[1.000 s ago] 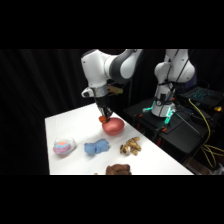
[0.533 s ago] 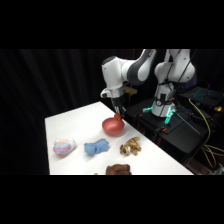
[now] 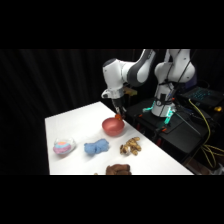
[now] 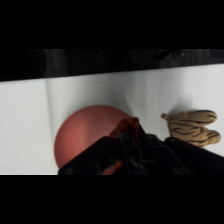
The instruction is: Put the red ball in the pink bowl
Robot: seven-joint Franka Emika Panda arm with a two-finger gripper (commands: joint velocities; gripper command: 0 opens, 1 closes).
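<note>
One small red ball (image 3: 119, 117) sits at the tip of the gripper (image 3: 119, 115), just above the far right rim of the pink bowl (image 3: 113, 126); in the side view it shows only as an orange-red spot between the gripper's end and the bowl. From the wrist camera the ball (image 4: 128, 125) is an orange-red shape wedged in the dark linkage of the gripper (image 4: 126, 131), with the pink bowl (image 4: 82, 135) spread directly beneath, so the fingers appear closed around the ball, though their tips are hidden by the linkage and the ball itself. Reaching in from the upper right, the white arm (image 3: 131, 72) bends at a high elbow and drops its wrist nearly straight down over the bowl. Across the white table (image 3: 70, 122), the side view alone takes in a pastel pink-blue lump (image 3: 64, 146) at the near left, a blue soft toy (image 3: 96, 147) just right of it, a tan striped toy (image 3: 131, 146) near the bowl's right side, and a brown object (image 3: 118, 169) at the near edge. Only the striped toy (image 4: 194, 127) appears in the wrist view, lying to the right of the bowl and apart from it, and how far the ball hangs above the bowl cannot be told there.
</note>
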